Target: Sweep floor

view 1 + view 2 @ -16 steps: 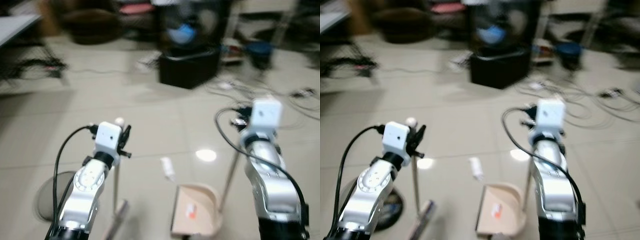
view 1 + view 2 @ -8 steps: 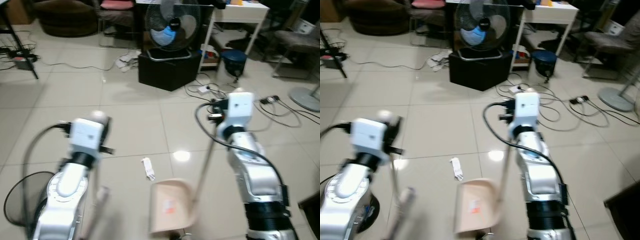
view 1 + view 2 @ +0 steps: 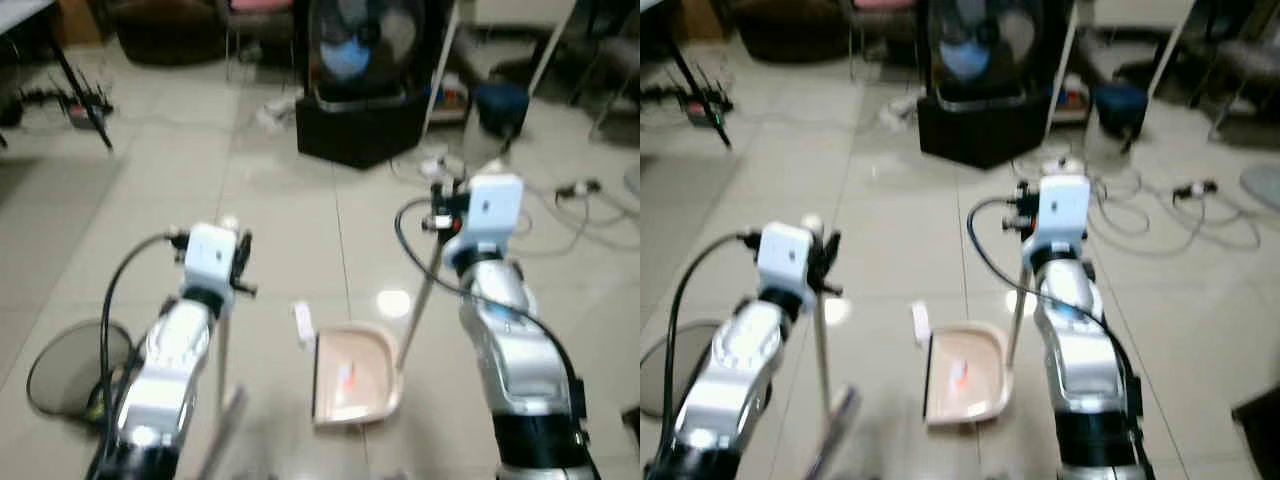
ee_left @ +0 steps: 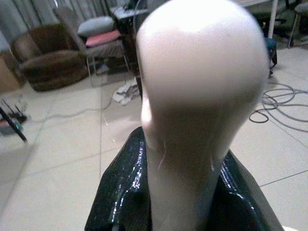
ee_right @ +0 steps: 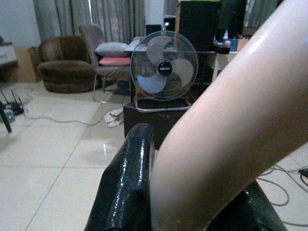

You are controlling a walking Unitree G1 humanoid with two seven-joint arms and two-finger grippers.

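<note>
My left gripper (image 3: 240, 272) is shut on the thin broom handle (image 3: 222, 345), whose cream knob (image 4: 202, 91) sits between the black fingers (image 4: 120, 192). The broom head (image 3: 225, 435) is a blur low on the floor. My right gripper (image 3: 440, 215) is shut on the slanted dustpan handle (image 3: 418, 300), which shows as a cream bar (image 5: 226, 134) in the right wrist view. The beige dustpan (image 3: 352, 385) rests on the tiles between my arms, with a small orange mark inside. A white scrap (image 3: 302, 322) lies just beyond its left corner.
A standing fan (image 3: 355, 45) on a black box (image 3: 365, 135) is straight ahead. Cables (image 3: 570, 190) trail on the floor at the right near a blue bin (image 3: 497, 105). A dark round mesh wastebasket (image 3: 65, 365) lies at my left. An armchair (image 5: 60, 67) stands far back.
The whole view has shifted, so the camera has moved. Both grippers keep their handles. The dustpan now lies a little closer to the white scrap.
</note>
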